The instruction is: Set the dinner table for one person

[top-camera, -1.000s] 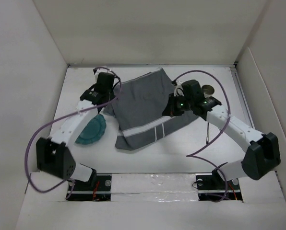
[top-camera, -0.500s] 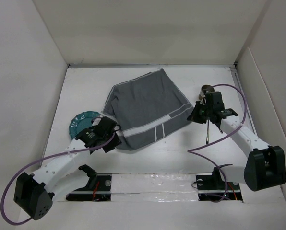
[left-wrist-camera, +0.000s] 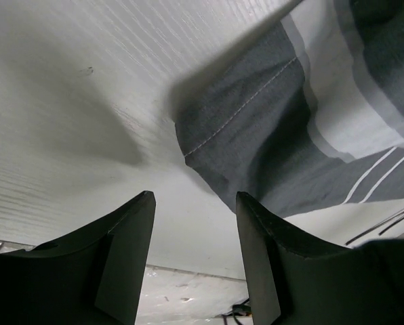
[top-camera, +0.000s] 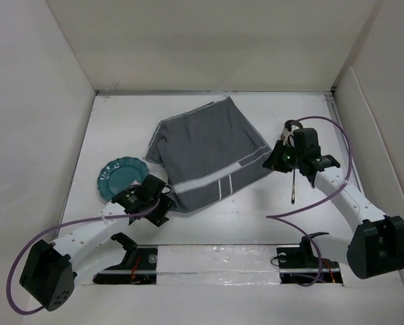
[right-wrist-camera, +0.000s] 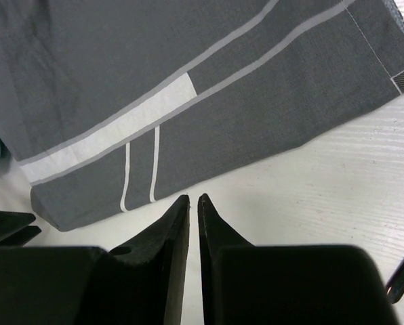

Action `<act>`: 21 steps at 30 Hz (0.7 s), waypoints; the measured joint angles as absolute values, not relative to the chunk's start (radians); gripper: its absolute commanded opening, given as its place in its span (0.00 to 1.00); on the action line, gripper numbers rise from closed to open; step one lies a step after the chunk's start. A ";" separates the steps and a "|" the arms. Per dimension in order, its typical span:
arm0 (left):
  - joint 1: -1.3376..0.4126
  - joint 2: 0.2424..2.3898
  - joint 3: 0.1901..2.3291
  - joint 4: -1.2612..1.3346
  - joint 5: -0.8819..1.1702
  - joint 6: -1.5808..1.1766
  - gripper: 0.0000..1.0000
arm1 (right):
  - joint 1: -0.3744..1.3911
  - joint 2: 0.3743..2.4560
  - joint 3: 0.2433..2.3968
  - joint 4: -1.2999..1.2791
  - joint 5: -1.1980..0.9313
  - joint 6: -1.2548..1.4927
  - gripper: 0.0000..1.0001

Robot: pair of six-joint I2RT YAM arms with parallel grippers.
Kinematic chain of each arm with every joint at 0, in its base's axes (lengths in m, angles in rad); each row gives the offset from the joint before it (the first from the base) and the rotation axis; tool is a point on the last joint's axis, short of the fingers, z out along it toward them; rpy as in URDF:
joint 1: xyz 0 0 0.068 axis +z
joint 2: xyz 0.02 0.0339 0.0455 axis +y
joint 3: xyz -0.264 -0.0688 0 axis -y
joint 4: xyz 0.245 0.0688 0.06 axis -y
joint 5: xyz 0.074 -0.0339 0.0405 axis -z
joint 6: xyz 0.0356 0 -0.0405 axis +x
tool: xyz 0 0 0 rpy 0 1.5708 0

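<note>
The dinner table (top-camera: 243, 210) is the white surface under everything. A dark grey cloth mat with white stripes (top-camera: 205, 152) lies spread at its middle. My left gripper (top-camera: 163, 204) hovers at the mat's near-left corner, open and empty. In the left wrist view that corner (left-wrist-camera: 276, 135) lies just beyond the left gripper (left-wrist-camera: 195, 203). My right gripper (top-camera: 275, 161) is at the mat's right corner. In the right wrist view its jaws (right-wrist-camera: 193, 198) stand a narrow slit apart over bare table (right-wrist-camera: 324, 169), holding nothing, just short of the mat's edge (right-wrist-camera: 209, 101).
A teal plate (top-camera: 120, 177) sits left of the mat, beside my left arm. A thin dark utensil (top-camera: 293, 186) lies under my right forearm. A small round vessel (top-camera: 291, 124) is partly hidden behind the right wrist. White walls enclose the table.
My left arm swung from the mat's far-left corner to its near-left corner and opened, uncovering the plate. My right gripper drew right, off the mat, and parted slightly.
</note>
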State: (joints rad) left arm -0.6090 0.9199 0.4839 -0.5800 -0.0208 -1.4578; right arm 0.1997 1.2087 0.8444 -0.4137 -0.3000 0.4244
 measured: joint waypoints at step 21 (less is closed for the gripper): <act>-0.609 0.975 0.454 -0.484 -0.106 -1.570 0.00 | 0.152 1.185 0.830 -0.407 -0.216 0.469 0.56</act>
